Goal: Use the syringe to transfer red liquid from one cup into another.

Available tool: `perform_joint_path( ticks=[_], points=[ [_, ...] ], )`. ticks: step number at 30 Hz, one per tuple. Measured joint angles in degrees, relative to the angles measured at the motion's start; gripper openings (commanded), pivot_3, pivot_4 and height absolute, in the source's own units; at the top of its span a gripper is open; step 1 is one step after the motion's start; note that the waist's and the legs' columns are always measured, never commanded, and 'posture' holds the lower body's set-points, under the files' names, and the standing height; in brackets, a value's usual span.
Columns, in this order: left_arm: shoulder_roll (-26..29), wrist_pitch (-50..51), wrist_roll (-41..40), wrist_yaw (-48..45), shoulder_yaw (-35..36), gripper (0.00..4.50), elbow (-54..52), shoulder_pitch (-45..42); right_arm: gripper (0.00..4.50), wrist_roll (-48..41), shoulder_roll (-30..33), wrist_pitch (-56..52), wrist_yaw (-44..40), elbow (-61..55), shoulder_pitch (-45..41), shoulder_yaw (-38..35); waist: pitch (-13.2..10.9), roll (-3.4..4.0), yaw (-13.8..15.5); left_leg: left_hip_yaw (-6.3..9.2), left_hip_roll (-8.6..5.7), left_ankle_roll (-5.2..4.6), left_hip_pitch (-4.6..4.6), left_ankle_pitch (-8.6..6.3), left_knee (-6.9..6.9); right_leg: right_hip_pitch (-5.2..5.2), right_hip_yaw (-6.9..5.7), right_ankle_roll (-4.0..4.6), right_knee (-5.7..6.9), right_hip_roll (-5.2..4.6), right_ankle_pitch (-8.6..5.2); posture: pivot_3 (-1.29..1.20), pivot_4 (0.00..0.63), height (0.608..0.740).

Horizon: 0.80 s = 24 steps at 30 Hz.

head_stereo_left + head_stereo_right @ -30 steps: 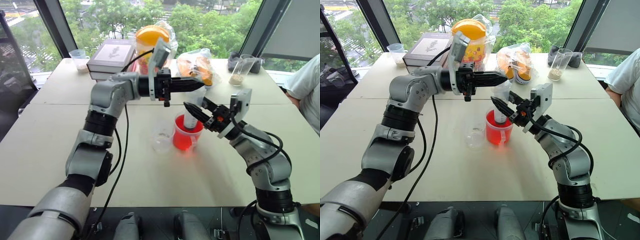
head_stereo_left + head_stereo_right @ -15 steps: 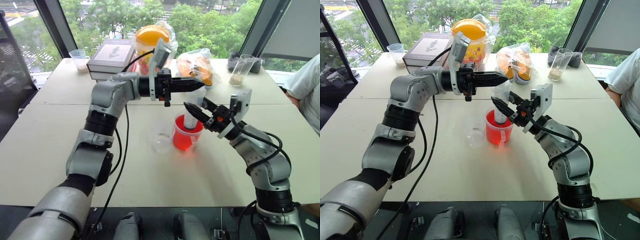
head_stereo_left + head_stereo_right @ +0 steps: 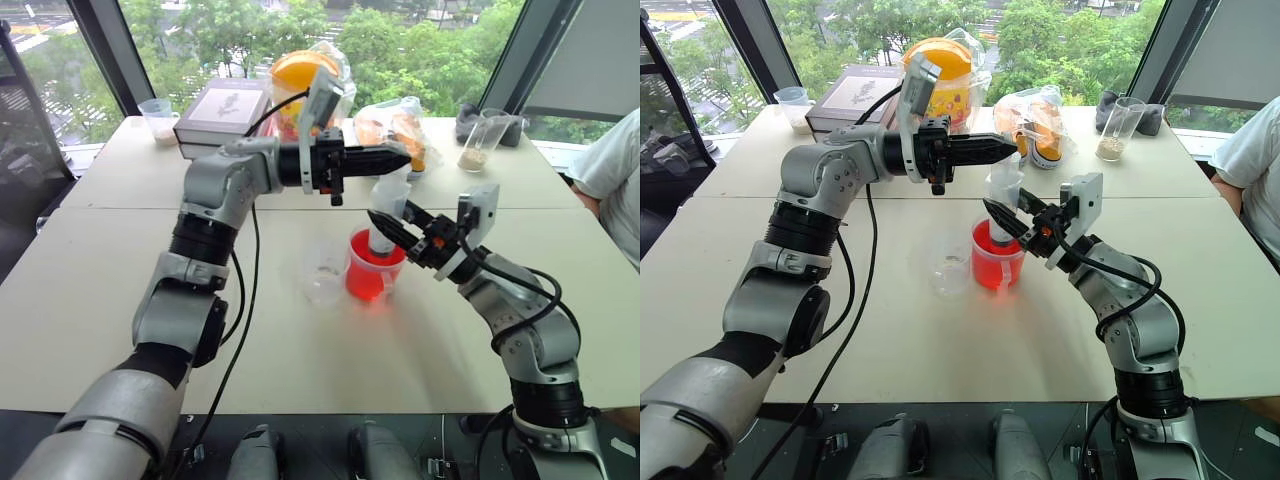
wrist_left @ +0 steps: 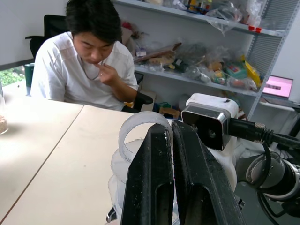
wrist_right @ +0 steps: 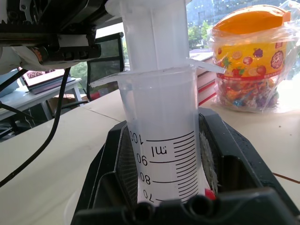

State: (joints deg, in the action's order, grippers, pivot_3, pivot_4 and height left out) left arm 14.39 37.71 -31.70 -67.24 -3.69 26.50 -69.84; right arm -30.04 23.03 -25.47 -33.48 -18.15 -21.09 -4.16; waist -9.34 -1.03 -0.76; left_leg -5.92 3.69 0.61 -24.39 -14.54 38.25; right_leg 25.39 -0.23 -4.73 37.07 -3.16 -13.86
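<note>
The syringe [image 3: 381, 243] stands upright with its tip down in the wide red cup [image 3: 366, 282], which holds the red liquid. My right gripper [image 3: 384, 220] is shut on the clear barrel [image 5: 161, 154], just above the cup's rim. The white plunger [image 3: 392, 188] sticks up out of the barrel. My left gripper [image 3: 400, 157] reaches in level from the left, shut. Its fingers [image 4: 157, 178] lie against the plunger's top ring [image 4: 136, 126]; I cannot tell whether they pinch it. The small clear cup [image 3: 324, 272] stands just left of the red cup.
At the table's back are a book [image 3: 225, 108], an orange-lidded jar of sweets [image 3: 300, 80], a bag of orange items [image 3: 398, 130], a beaker with beige grains [image 3: 480, 140] and a small cup with white powder [image 3: 160, 120]. A person [image 3: 615, 170] sits at the right.
My left gripper stands slightly higher than before, and a little more of the plunger shows above the barrel. The right gripper and both cups have kept their places.
</note>
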Motion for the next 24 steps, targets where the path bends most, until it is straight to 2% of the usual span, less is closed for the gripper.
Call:
perform_joint_path(
  ticks=[9,12,15,24],
  points=[
    [1.2,-0.6,0.0,0.0,0.5,0.06,-1.6,0.0,1.44,-0.2,0.5,-2.4,0.2,-0.3,-2.5,0.3,0.0,0.00,-0.1,0.00,0.00,0.00,0.00,0.00,0.00,0.01,0.00,0.00,0.01,0.00,0.00,0.00,0.150,0.740],
    [1.8,-0.9,-0.1,0.0,1.7,0.92,-2.9,0.0,1.44,-0.7,0.7,-4.2,0.5,-1.3,-4.2,0.3,0.0,0.00,0.0,0.00,0.00,0.00,0.00,0.00,0.00,0.00,0.00,0.00,0.01,0.00,0.00,0.00,0.150,0.740],
    [2.0,-0.9,-0.1,-0.4,1.7,2.31,-4.9,0.3,1.44,-1.0,0.8,-5.9,1.2,-1.9,-5.5,0.0,0.0,0.00,0.0,-0.01,0.00,0.00,-0.01,0.00,0.00,0.00,0.00,0.00,0.00,0.00,0.00,0.00,0.150,0.740],
    [3.8,-1.1,-0.1,-1.2,2.2,2.31,-7.1,2.4,1.44,-1.8,1.7,-8.7,1.5,-2.9,-6.2,0.0,0.0,0.00,0.0,0.00,0.00,0.00,0.00,0.00,0.00,0.00,0.00,0.00,0.01,0.00,0.00,0.00,0.150,0.740]
  ],
)
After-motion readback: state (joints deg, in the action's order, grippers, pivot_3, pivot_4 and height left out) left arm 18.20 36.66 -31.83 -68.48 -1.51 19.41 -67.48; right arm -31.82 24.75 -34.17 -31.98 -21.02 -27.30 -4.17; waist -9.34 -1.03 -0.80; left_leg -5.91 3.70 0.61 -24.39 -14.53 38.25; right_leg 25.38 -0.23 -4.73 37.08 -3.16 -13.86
